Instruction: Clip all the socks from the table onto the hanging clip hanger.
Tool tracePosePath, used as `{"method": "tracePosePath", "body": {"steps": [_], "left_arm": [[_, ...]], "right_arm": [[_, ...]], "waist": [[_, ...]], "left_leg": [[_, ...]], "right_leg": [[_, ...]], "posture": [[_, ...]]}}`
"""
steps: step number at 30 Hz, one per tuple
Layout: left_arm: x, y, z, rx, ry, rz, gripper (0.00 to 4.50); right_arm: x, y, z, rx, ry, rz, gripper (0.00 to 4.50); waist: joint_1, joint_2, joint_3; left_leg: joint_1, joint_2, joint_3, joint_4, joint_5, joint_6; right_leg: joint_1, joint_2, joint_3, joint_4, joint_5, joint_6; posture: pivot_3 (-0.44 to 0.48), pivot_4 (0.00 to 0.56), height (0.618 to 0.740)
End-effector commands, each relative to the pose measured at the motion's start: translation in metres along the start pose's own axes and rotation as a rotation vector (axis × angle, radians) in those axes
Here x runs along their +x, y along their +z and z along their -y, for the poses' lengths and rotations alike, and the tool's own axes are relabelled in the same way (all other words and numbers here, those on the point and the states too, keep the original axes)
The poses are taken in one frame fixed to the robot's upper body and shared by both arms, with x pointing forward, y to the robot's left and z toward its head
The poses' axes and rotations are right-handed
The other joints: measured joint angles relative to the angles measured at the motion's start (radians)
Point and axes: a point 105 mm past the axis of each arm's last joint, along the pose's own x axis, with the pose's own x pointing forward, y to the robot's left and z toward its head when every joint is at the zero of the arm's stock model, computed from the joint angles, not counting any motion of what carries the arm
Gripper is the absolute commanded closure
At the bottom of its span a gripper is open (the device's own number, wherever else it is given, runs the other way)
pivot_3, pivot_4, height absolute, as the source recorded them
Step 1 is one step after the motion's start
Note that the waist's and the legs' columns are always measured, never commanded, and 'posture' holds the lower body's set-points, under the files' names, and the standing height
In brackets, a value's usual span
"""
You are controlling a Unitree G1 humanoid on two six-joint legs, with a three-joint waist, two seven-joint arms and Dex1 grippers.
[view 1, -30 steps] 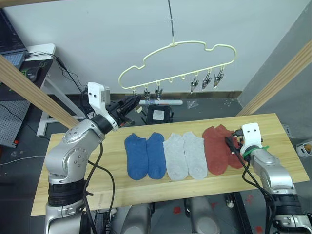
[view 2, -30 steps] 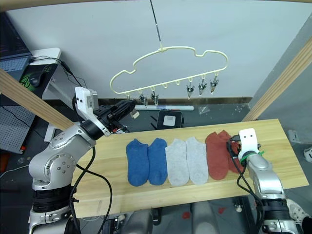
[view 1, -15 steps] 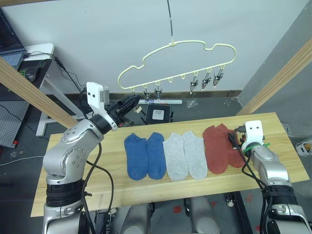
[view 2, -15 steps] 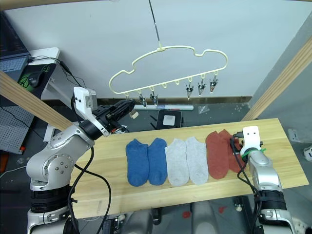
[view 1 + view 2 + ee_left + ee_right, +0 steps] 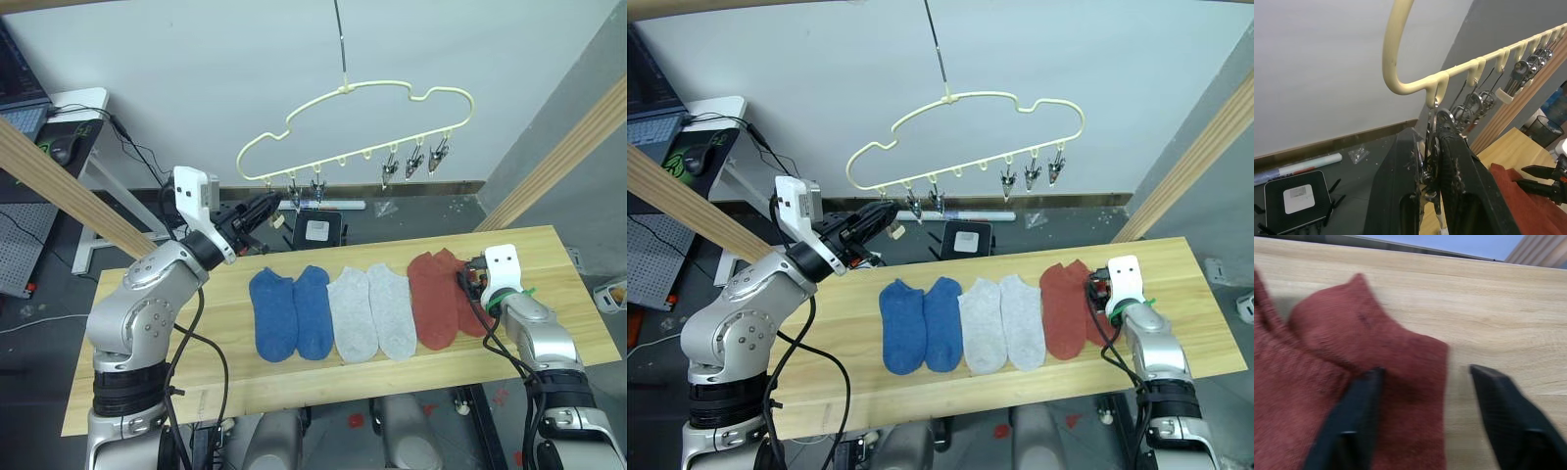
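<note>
The right gripper is settling lower, its jaws wide astride the outer rust red sock's edge on the counter. The left gripper is keeping its jaws pinched on the end clip of the clip hanger, so a first pickup is likely imminent.

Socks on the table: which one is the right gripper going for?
The outer rust red sock, last in the row on the robot's right. The right gripper is open, with one finger over that sock's edge and the other over bare table.
</note>
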Motion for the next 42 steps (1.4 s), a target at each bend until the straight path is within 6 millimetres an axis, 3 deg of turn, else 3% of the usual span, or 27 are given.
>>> {"method": "tracePosePath", "body": {"steps": [1,5,10,17,25,31,36,42], "left_arm": [[-0.004,0.004,0.001,0.028,0.002,0.008,4.26],[-0.003,0.005,0.0,0.032,0.002,0.011,4.26],[-0.004,0.005,0.0,0.032,0.003,0.01,4.26],[-0.004,0.004,-0.001,0.027,0.006,0.013,4.26],[-0.003,0.004,-0.001,0.023,0.001,0.013,4.26],[-0.003,0.003,0.0,0.015,-0.016,0.004,4.26],[-0.001,0.003,-0.001,-0.014,-0.027,0.003,4.26],[0.003,0.006,0.001,-0.075,-0.049,0.003,4.26]], "right_arm": [[-0.008,-0.007,0.019,0.003,-0.059,-0.016,3.14],[-0.018,0.001,0.028,-0.027,-0.089,0.035,4.49],[-0.04,0.026,0.04,-0.117,-0.123,0.159,4.5],[-0.073,0.053,0.011,-0.277,-0.012,0.305,4.5],[-0.104,0.102,-0.005,-0.563,0.01,0.527,4.5],[-0.133,0.134,-0.049,-0.733,0.259,0.698,4.5],[-0.15,0.134,-0.096,-0.788,0.517,0.759,4.5],[-0.147,0.138,-0.149,-0.799,0.654,0.838,4.5]], "waist": [[0.0,0.0,0.0],[-0.001,0.0,0.0],[-0.002,0.0,0.0],[-0.002,0.0,0.0],[-0.002,-0.001,0.001],[-0.003,-0.002,0.001],[-0.003,-0.002,0.002],[-0.005,-0.003,0.002]], "left_leg": [[0.0,0.0,0.0,0.0,0.0,0.0],[0.0,0.0,0.0,0.0,0.0,0.0],[0.0,0.0,0.001,0.0,0.0,0.0],[-0.001,0.001,0.0,-0.001,0.0,0.0],[-0.001,0.001,0.001,-0.001,0.0,0.0],[-0.001,0.002,0.001,-0.001,0.0,0.0],[-0.001,0.002,0.001,-0.001,0.0,0.0],[-0.001,0.002,0.0,0.0,0.0,0.0]], "right_leg": [[0.0,0.0,0.0,0.0,0.0,0.0],[0.0,0.0,0.0,0.0,0.0,0.0],[-0.001,0.0,0.001,0.0,0.0,0.0],[-0.001,0.001,0.001,0.0,0.0,0.0],[-0.002,0.001,0.001,0.0,0.0,0.001],[-0.002,0.002,0.001,-0.001,0.0,0.001],[-0.001,0.002,0.0,-0.001,0.0,0.001],[-0.002,0.001,0.0,-0.001,0.0,0.001]], "posture": [[-0.146,0.366,0.74],[-0.147,0.366,0.74],[-0.148,0.367,0.74],[-0.155,0.367,0.74],[-0.162,0.365,0.74],[-0.177,0.365,0.74],[-0.187,0.364,0.74],[-0.192,0.359,0.74]]}}
